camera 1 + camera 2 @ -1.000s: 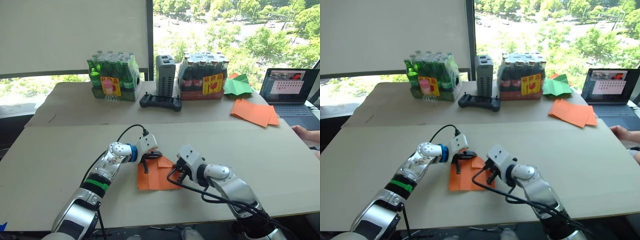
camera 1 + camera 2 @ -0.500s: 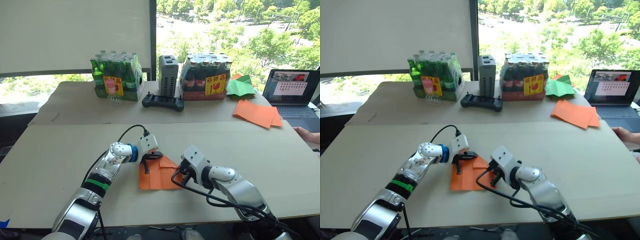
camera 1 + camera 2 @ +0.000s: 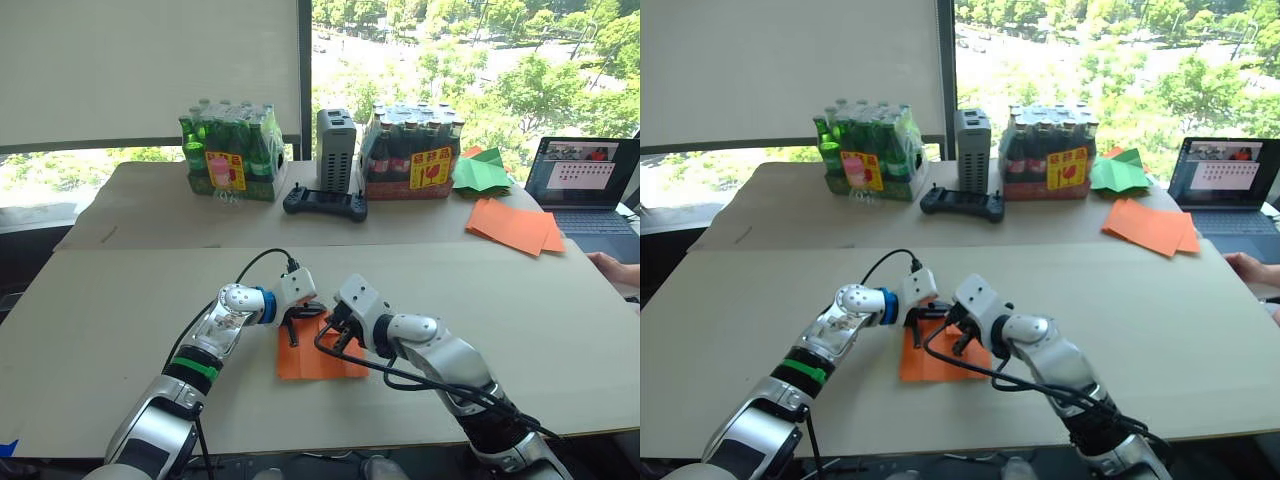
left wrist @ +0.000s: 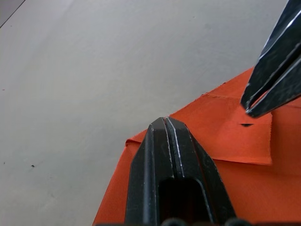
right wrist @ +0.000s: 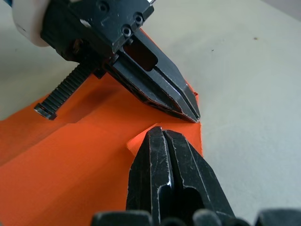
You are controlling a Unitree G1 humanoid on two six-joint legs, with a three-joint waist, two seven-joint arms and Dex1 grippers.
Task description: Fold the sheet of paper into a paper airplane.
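The thin orange sheet of paper (image 3: 315,355) lies flat on the near middle of the pale cardboard-coloured surface (image 3: 520,300), with 1 small corner flap folded over at its far edge. Both pincers meet over that flap. The left pincer (image 5: 190,113) has its 2 black fingers pressed together, with nothing between them, its tip resting on the far corner of the sheet. The right pincer (image 4: 249,109) is likewise closed and empty, its tip poised on or just above the flap, beside the left one.

The fold looks early, so most of the airplane is undone. The main risk I see is the tips colliding, since they sit nearly touching. A sideways push from either closed tip could also drag the light sheet, skew the crease or tear the thin paper.
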